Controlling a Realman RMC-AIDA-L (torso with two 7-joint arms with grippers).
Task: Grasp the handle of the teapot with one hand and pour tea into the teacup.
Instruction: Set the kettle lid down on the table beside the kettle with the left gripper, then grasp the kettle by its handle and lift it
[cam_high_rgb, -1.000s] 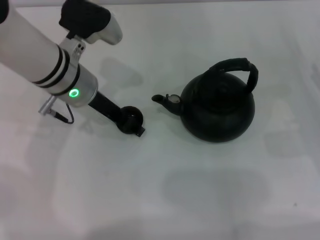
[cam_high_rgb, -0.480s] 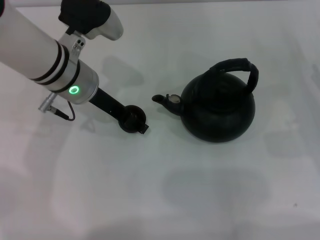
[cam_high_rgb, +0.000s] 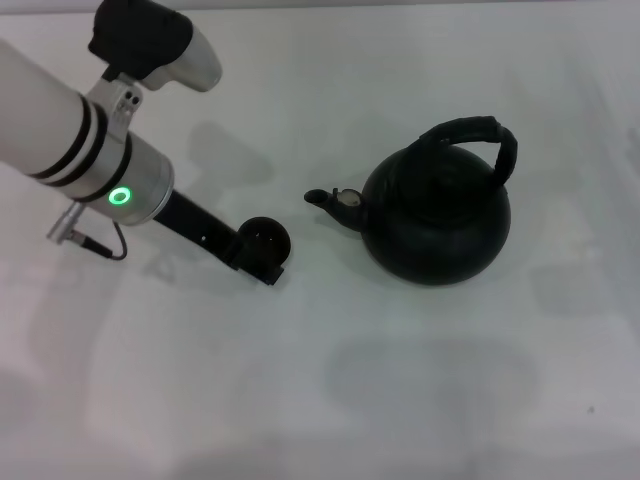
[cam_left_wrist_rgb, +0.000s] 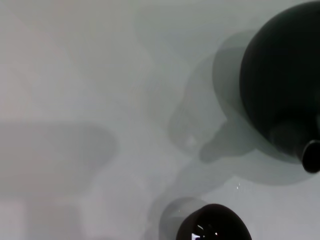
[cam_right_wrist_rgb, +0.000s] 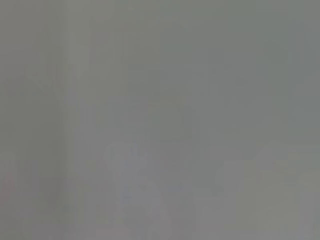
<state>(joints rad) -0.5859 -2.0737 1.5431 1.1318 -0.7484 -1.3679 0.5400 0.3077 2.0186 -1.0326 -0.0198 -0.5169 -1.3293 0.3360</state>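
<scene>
The teapot stands right of the middle of the white table, very dark and squat. Its ribbed arched handle stands up over its top. Its short spout points left. The tiny dark teacup sits on the table a little left of and nearer than the spout, apart from it. My left gripper reaches in from the left and is right at the cup, against its near side. In the left wrist view the cup and the pot's round body show. No tea shows. The right gripper is out of view.
The white table is bare around the pot and cup. My left arm's white and silver forearm lies over the table's far left. The right wrist view shows only a plain grey surface.
My left arm has drawn back to the left and toward the near side. The gripper's tip has slid a little around the cup's near side. The cup and teapot have hardly moved.
</scene>
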